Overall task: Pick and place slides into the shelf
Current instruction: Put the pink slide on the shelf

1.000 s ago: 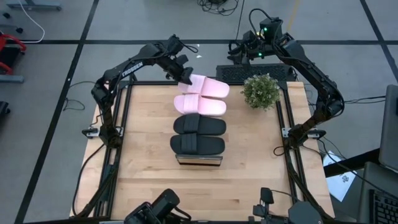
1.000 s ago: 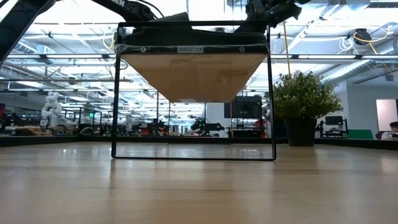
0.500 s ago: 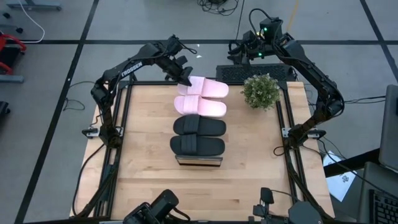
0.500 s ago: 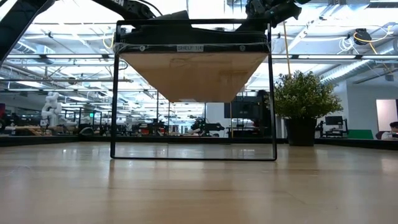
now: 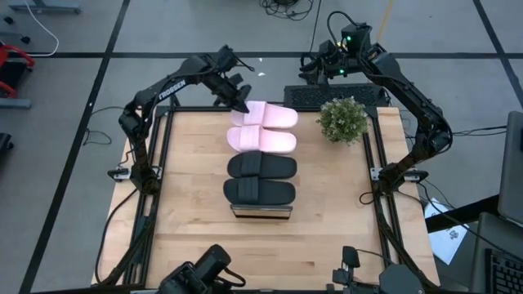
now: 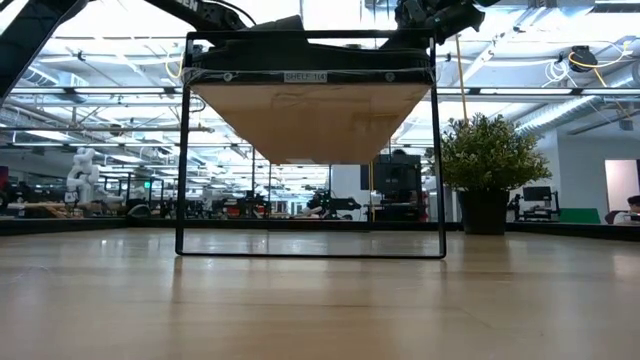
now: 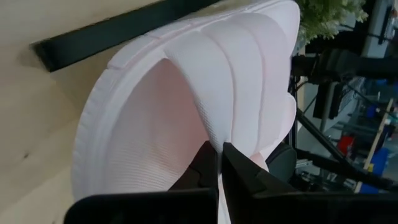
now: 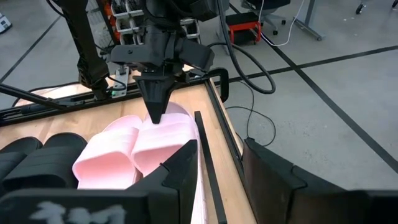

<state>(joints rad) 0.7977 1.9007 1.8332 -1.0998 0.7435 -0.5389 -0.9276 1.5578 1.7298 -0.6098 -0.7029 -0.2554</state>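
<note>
Robotics lab, big open-plan hall. Wooden table (image 5: 196, 188) sits in a dark metal frame with two arms bolted on. Grey floor (image 5: 82, 33) marked with black tape lines, loose cables trailing across it. Low view looks past the table: long rows of workbenches, monitors (image 6: 538, 194), overhead lights and ceiling ducting, a white robot arm (image 6: 82, 170) far off on the left. A person (image 6: 632, 204) sits at the far right edge. Red cart base (image 8: 241, 28) and more rig frames behind. Potted plant (image 5: 343, 119) on the table corner.
</note>
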